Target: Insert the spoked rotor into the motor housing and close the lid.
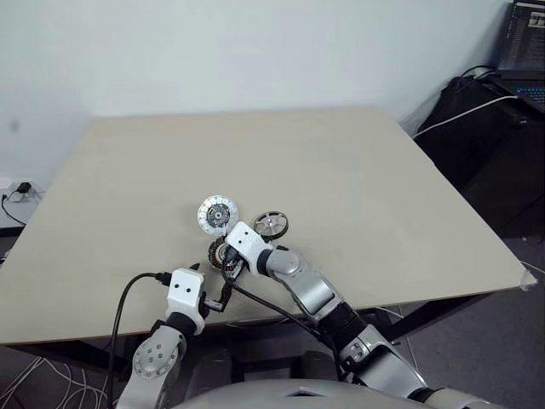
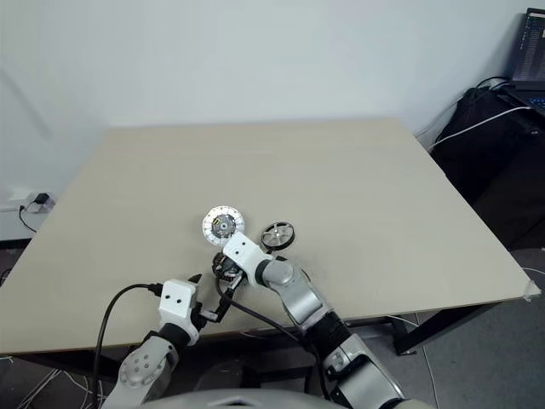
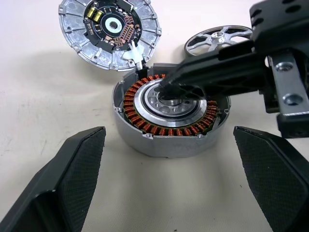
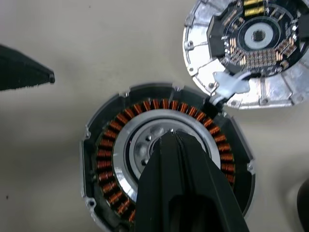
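Right gripper: fingers pressed together, nothing between them, tips down in the silver centre of the motor housing; contact with the hub looks likely but cannot be confirmed.

Left gripper: fingers spread wide, empty, one on each side of the housing and short of it, not touching.

Housing sits near the front edge of the table, open face up, copper windings exposed. Lid lies flat just behind it, circuit side up, joined at the housing's rim.

Spoked rotor lies flat on the table just beside the housing, on the robot's right and slightly farther out. The right arm is nearer to it.

Judgement: rotor not yet picked up; the right gripper must lift out and shift right.
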